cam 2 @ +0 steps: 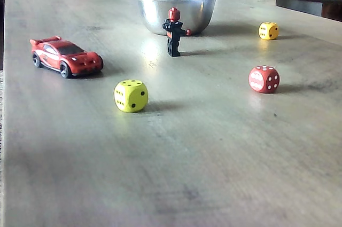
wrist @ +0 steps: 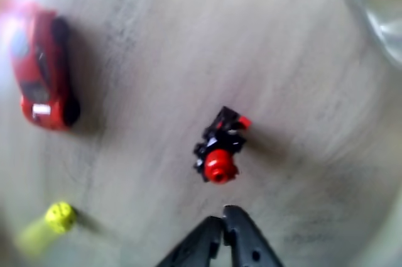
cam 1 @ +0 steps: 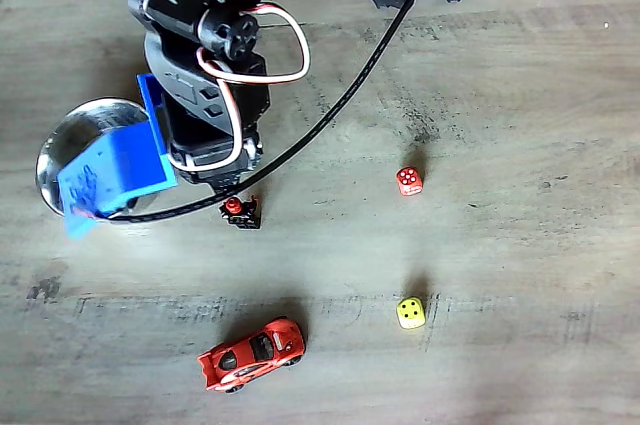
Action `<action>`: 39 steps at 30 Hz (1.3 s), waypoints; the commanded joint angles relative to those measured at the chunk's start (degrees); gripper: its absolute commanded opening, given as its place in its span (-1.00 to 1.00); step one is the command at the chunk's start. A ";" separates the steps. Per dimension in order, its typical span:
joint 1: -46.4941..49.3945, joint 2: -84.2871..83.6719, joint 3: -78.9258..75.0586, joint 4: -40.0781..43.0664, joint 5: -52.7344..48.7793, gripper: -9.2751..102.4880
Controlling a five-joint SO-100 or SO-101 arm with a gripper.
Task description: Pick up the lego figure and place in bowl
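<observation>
The lego figure [cam 1: 240,210] [cam 2: 173,31] [wrist: 220,147], black with a round red head, stands upright on the wooden table. It is just in front of the shiny steel bowl [cam 1: 70,145] [cam 2: 155,10] [wrist: 380,12] and outside it. My gripper [cam 1: 228,187] [wrist: 224,218] hovers right beside the figure, its two black fingertips pressed together and shut on nothing. In the wrist view the figure lies a short way beyond the tips. In the top-down fixed view a blue part of the arm covers part of the bowl.
A red toy car [cam 1: 252,353] [cam 2: 65,56] [wrist: 41,72] is parked away from the figure. A red dice [cam 1: 409,181] [cam 2: 263,79] and a yellow dice [cam 1: 410,312] [cam 2: 130,95] [wrist: 59,215] lie on the table, with another yellow dice [cam 2: 268,30] beside the bowl. A black cable [cam 1: 330,115] hangs from the arm.
</observation>
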 commanded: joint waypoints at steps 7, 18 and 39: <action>0.79 0.53 -4.75 -0.62 2.64 -0.85; 2.81 -0.53 -7.91 0.00 6.50 -0.84; 3.34 -1.05 -7.29 -0.09 10.28 -0.64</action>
